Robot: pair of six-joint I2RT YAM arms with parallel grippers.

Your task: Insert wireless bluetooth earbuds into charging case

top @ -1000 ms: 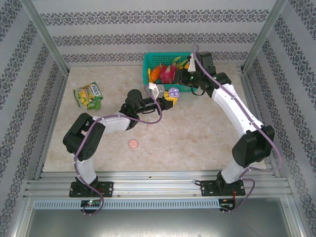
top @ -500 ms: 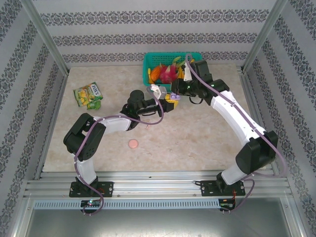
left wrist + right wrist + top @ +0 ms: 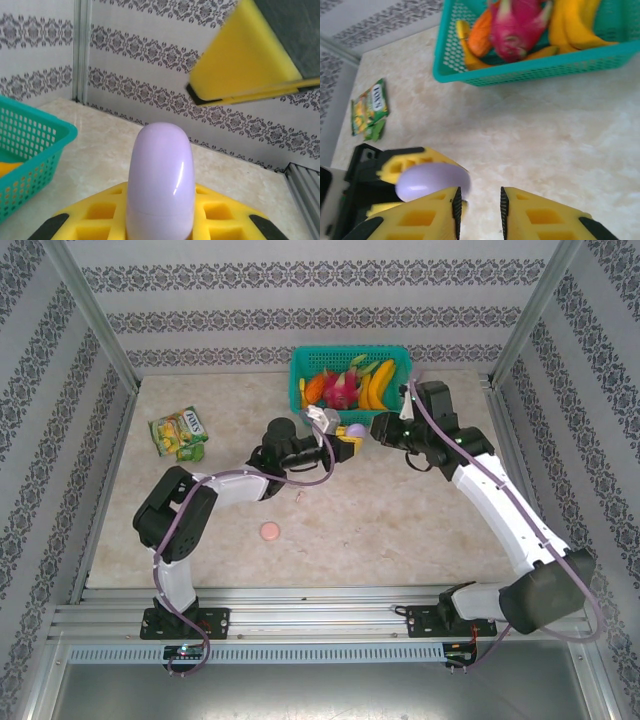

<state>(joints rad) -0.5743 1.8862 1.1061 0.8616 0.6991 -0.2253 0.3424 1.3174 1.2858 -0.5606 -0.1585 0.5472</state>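
top external shows the left pincer (image 3: 345,440) clamped on the purple case (image 3: 353,430), with the right pincer (image 3: 374,429) just beside it, tips facing. in the right wrist view the right pincer's jaws stand a little apart with nothing between them, the case just beyond one tip. what may be a pink earbud (image 3: 300,499), too small to be sure, lies well back from the left pincer, beside its forearm.

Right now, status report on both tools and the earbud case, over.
Left tool shut on smooth lilac plastic case. Right tool slightly open, empty, close beside it. No obstruction between them.
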